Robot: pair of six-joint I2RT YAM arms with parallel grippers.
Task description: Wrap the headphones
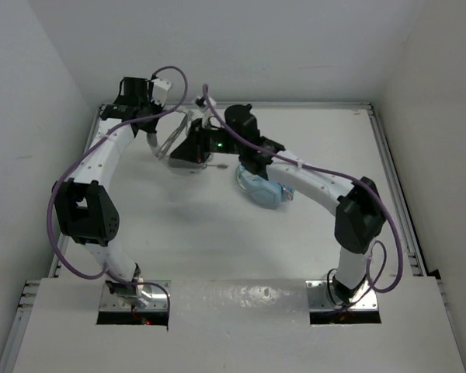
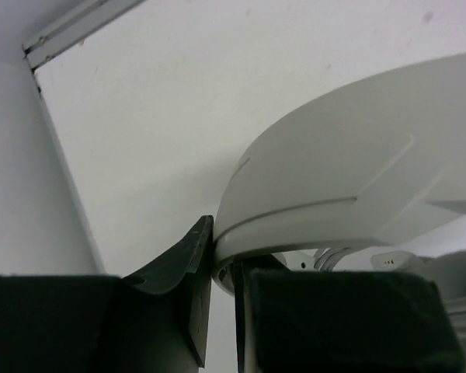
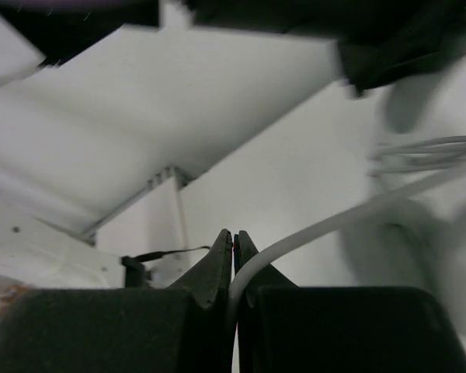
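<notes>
Close view from the wrist. The right gripper's (image 3: 233, 237) two dark fingers (image 3: 210, 272) rise from the bottom edge, their tips pressed together on a thin pale headphone cable (image 3: 334, 221). The cable leaves the tips and curves up to the right, where further strands are blurred. Behind lies the white table (image 3: 295, 163). Dark, out-of-focus shapes (image 3: 388, 31) cross the top.

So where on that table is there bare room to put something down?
The wide bare stretch of table between the left arm and right arm, nearer than the blue headphones; also the far right corner. Crowded at the far left, where the left tool and right tool grip the white headphones.
</notes>
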